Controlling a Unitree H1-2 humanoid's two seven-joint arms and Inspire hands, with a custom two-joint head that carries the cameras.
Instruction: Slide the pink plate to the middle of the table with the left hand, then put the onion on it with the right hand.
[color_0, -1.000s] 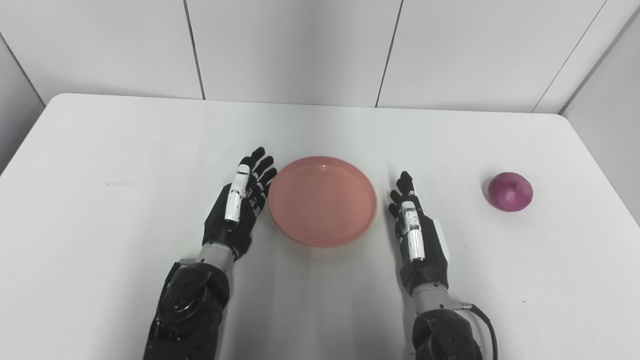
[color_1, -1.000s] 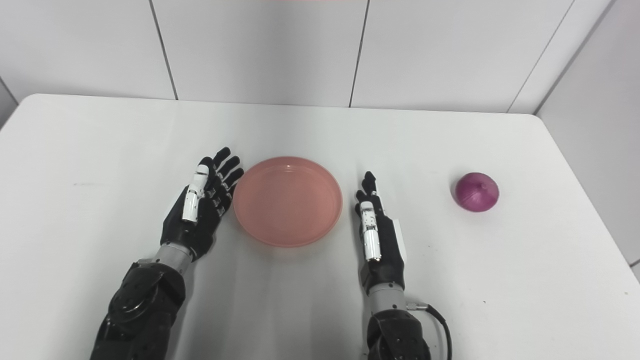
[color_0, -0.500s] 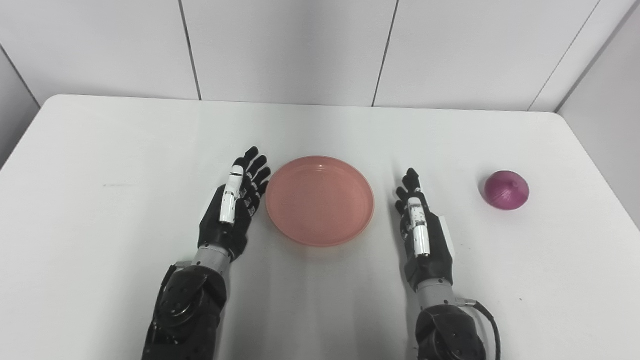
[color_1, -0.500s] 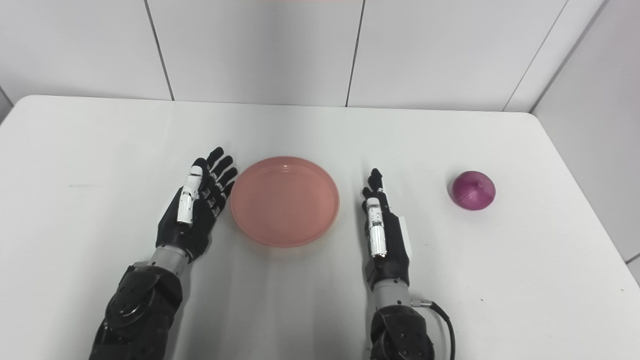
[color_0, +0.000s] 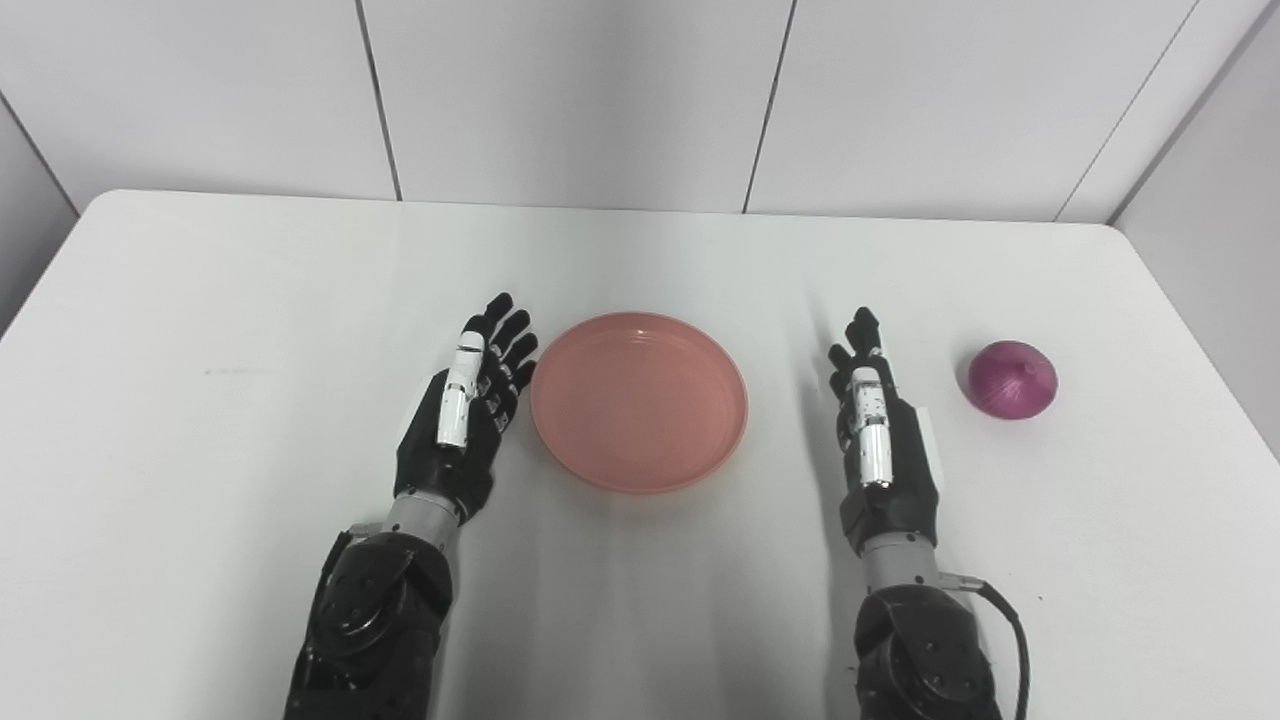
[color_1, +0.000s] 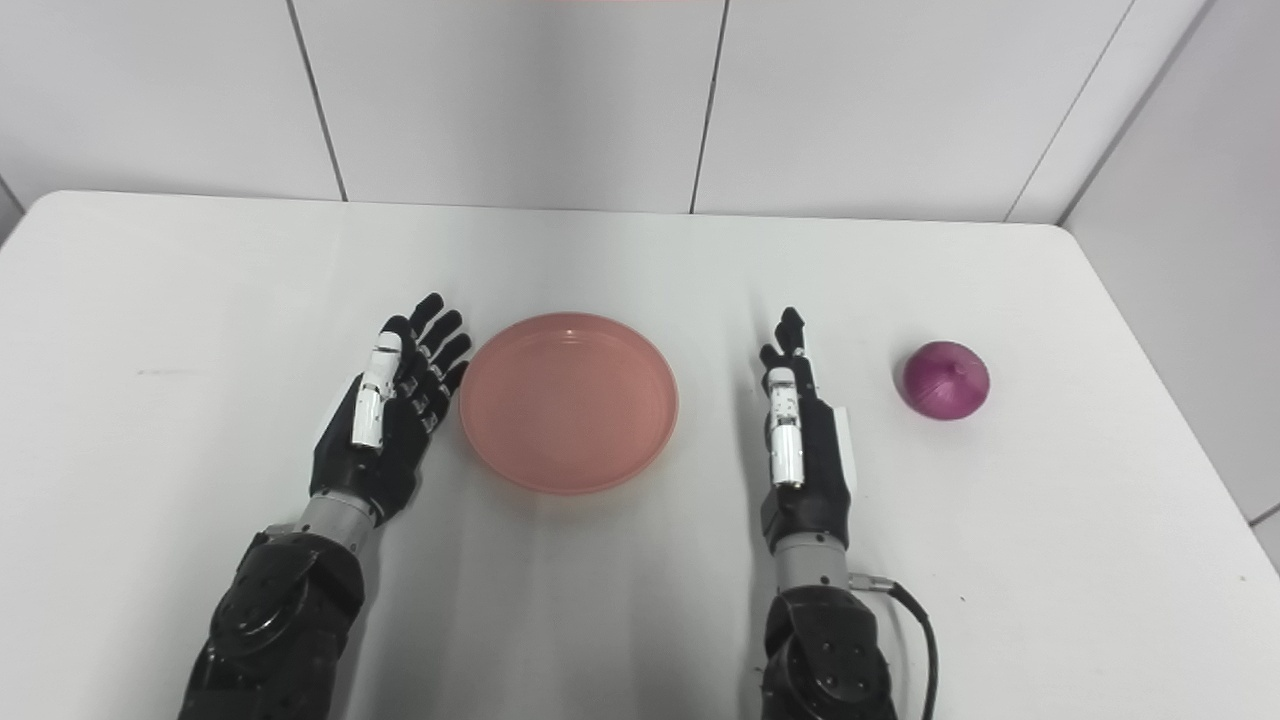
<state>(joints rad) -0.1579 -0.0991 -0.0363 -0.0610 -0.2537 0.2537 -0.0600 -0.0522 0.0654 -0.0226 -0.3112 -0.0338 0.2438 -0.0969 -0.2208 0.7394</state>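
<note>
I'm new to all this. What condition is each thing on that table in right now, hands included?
Pink plate: empty, flat on the table near its middle.
Onion: whole, skin on, lying on the table right of the plate, untouched.
Left hand: open, holding nothing, right beside the plate's left rim.
Right hand: open, holding nothing, between plate and onion, clear of both.
Table: white, bare around them.

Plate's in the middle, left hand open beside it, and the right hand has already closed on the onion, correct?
Not quite. The right hand is open and holds nothing; the onion lies apart from it on the table, further right, as the left eye view shows. The pink plate is in the middle, with the open left hand beside it.
</note>
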